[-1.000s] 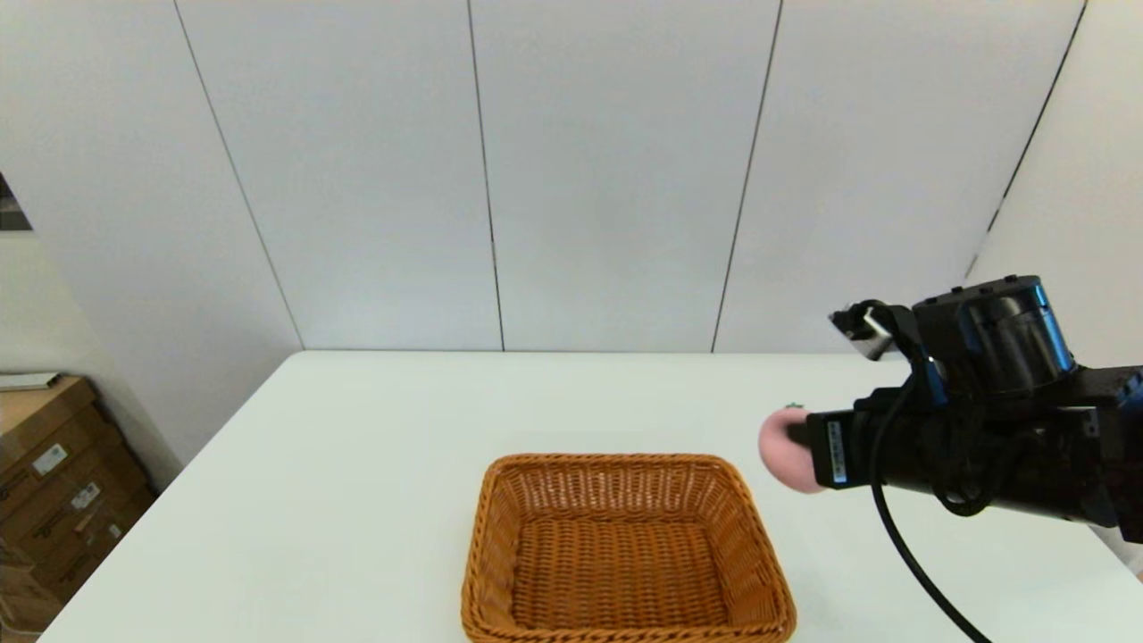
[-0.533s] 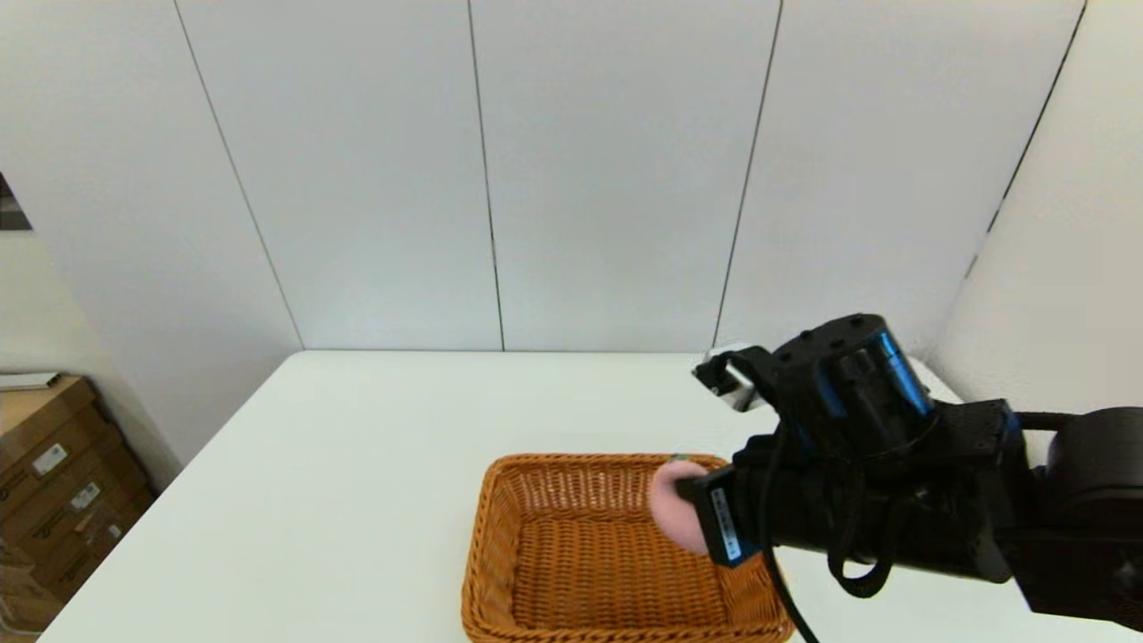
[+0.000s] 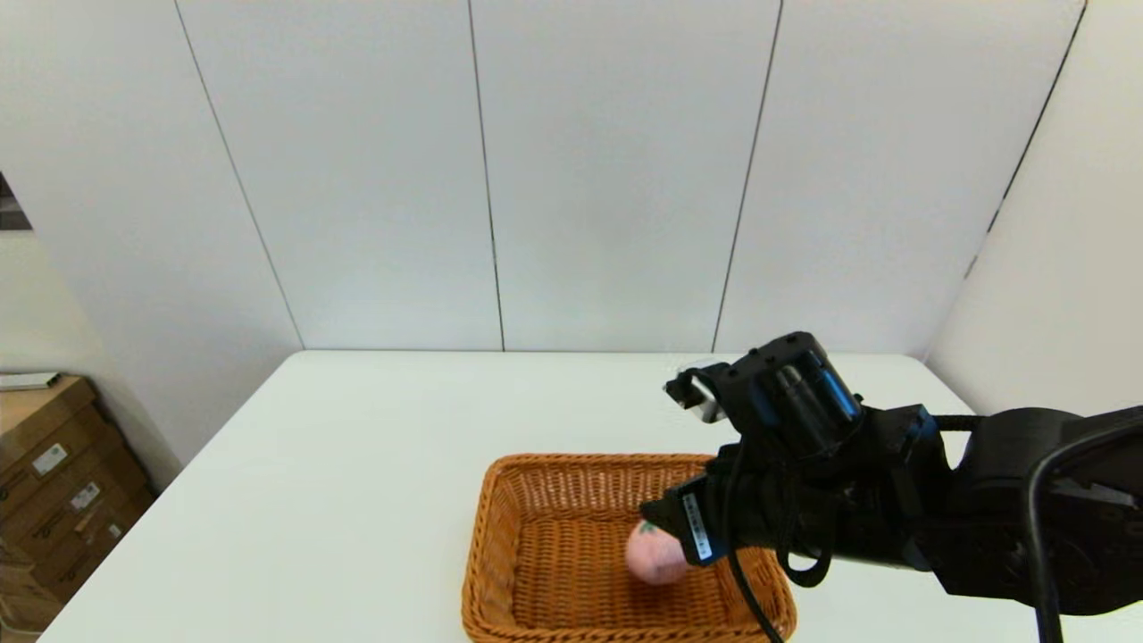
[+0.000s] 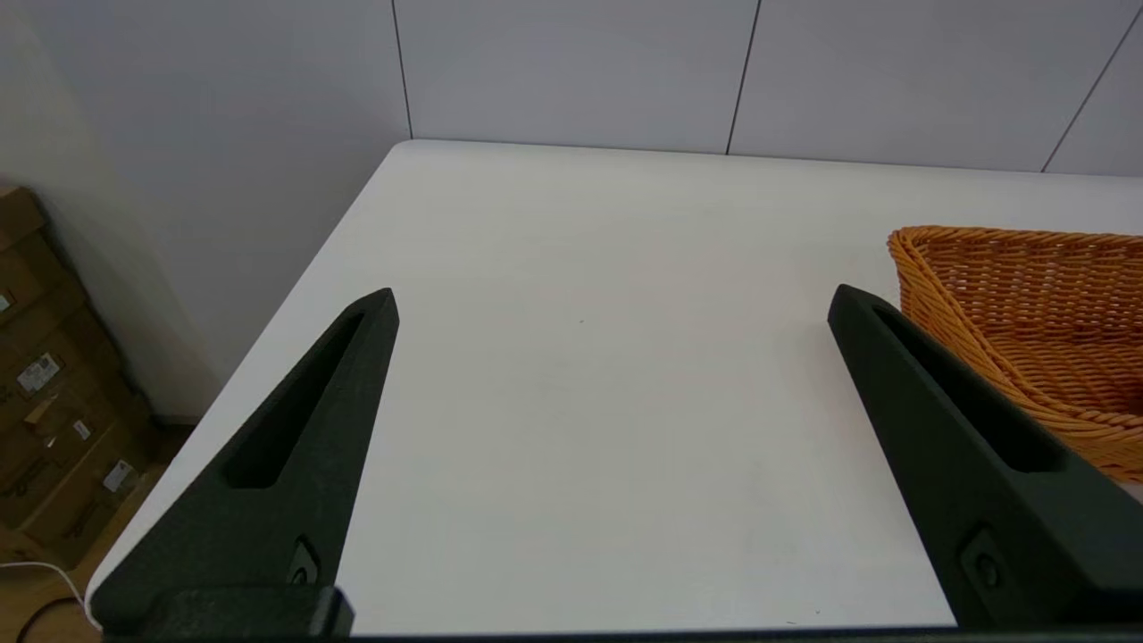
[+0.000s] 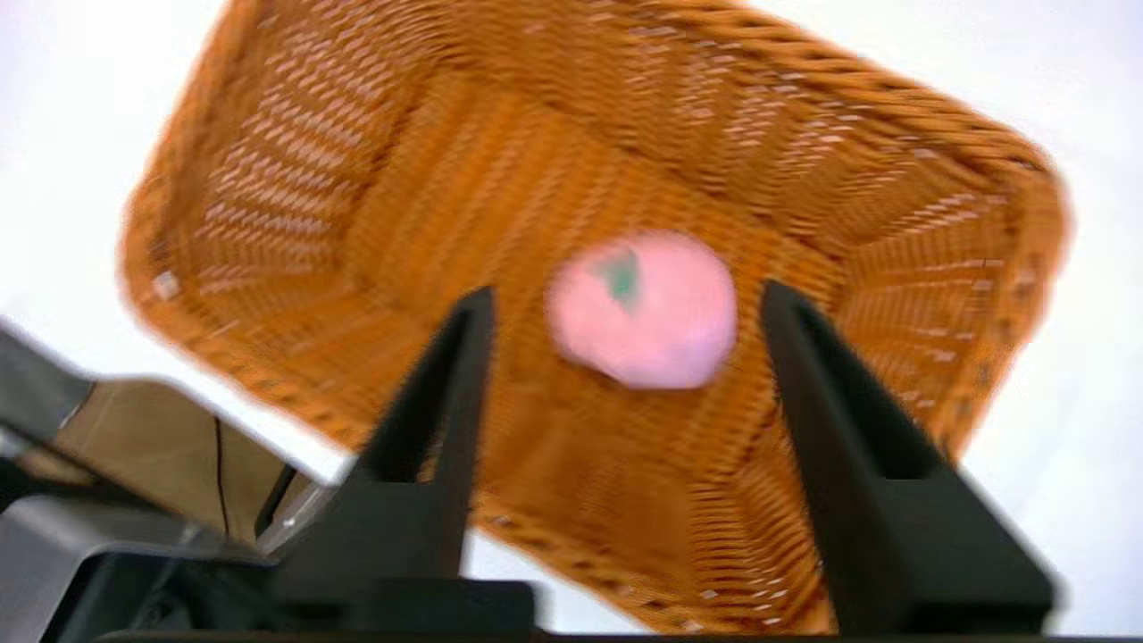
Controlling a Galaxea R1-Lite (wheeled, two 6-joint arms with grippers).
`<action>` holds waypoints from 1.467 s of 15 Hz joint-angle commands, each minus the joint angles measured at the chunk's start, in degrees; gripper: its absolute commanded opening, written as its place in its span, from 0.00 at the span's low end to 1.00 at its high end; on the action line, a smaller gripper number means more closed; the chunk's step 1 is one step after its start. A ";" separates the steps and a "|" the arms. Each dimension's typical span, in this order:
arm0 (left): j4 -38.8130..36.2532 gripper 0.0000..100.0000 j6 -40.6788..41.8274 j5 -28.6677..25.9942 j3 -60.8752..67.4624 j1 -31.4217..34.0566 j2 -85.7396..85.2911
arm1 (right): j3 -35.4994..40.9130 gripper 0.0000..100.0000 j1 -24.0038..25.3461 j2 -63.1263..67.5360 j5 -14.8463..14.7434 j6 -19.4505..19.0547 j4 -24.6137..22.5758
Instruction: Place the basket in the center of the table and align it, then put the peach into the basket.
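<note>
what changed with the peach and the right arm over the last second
The right gripper carried the peach from beside the basket, off to its right, leftward over it and lowered. It was shut on the peach earlier; now its fingers stand apart and the peach is free inside the basket. The basket and the table stayed put. The left gripper is open over bare table.

I count one basket (image 3: 571,554) on one white surface (image 3: 357,464), and one peach (image 3: 654,555) inside it. I have two grippers, each with two fingers (image 5: 429,420). Beside the surface, several cardboard boxes (image 3: 54,482).
</note>
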 commanded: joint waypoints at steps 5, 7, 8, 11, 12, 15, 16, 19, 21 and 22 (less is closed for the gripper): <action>0.00 1.00 -0.15 0.02 0.01 0.01 -0.01 | 1.05 1.00 -15.76 -20.08 -5.82 0.54 3.92; 0.00 1.00 -0.23 0.02 0.01 0.01 -0.01 | 3.60 1.00 -16.99 -27.64 -9.69 0.27 7.44; 0.00 1.00 -0.23 0.02 0.01 0.01 -0.01 | 5.62 1.00 -17.08 -32.38 -10.30 -0.69 8.58; 0.00 1.00 -0.23 0.02 0.01 0.01 -0.01 | 15.03 1.00 -20.86 -48.64 -9.51 -6.32 9.02; 0.00 1.00 -0.15 0.02 0.01 0.01 -0.01 | 18.10 1.00 -22.26 -53.21 -9.51 -7.64 9.11; 0.00 1.00 -0.15 0.02 0.01 0.01 -0.01 | 23.02 1.00 -27.18 -66.31 -9.51 -10.01 12.97; 0.00 1.00 -0.15 0.02 0.01 0.01 -0.01 | 24.25 1.00 -30.79 -70.09 -9.16 -10.45 15.08; 0.00 1.00 -0.23 0.02 0.01 0.01 -0.01 | 28.65 1.00 -35.97 -79.58 -5.91 -11.06 15.87; 0.00 1.00 -0.23 0.02 0.01 0.01 -0.01 | 30.93 1.00 -38.08 -85.29 -5.91 -11.41 15.79; 0.00 1.00 -0.23 0.02 0.01 0.01 -0.01 | 31.81 1.00 -39.05 -85.91 -5.91 -10.98 15.26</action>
